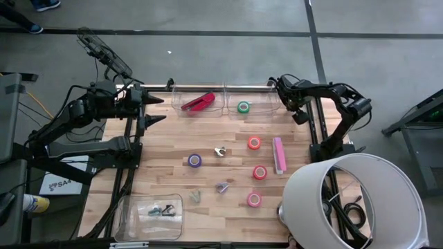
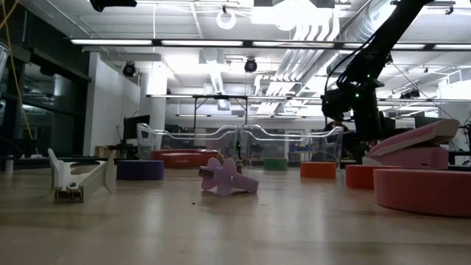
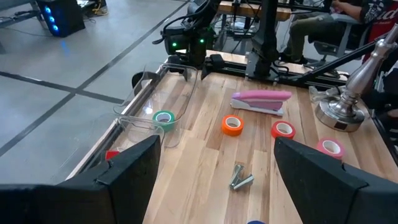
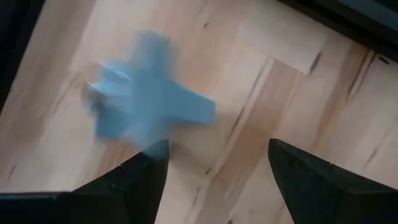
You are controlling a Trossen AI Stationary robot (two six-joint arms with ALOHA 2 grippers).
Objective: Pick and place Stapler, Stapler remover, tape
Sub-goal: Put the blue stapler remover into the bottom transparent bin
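Note:
My right gripper (image 4: 216,149) points down, open, low over the table's far right corner (image 1: 291,100). A blue stapler remover (image 4: 146,93) lies blurred on the wood, just past one finger (image 4: 146,171) and not between the two. A red stapler (image 1: 197,102) and green tape (image 1: 243,107) lie in clear bins at the far edge. On the bare wood lie the pink stapler (image 1: 278,155), purple tape (image 1: 195,160), red-pink rolls (image 1: 254,143) (image 1: 259,172) (image 1: 254,199) and removers (image 1: 220,151) (image 1: 223,185). My left gripper (image 1: 158,109) waits open, high at the table's left.
A clear tub (image 1: 149,211) with small items stands at the near left corner. A large white cylinder (image 1: 353,200) covers the near right corner, with a metal base (image 3: 339,106) beside it. A third small remover (image 1: 195,197) lies near the tub.

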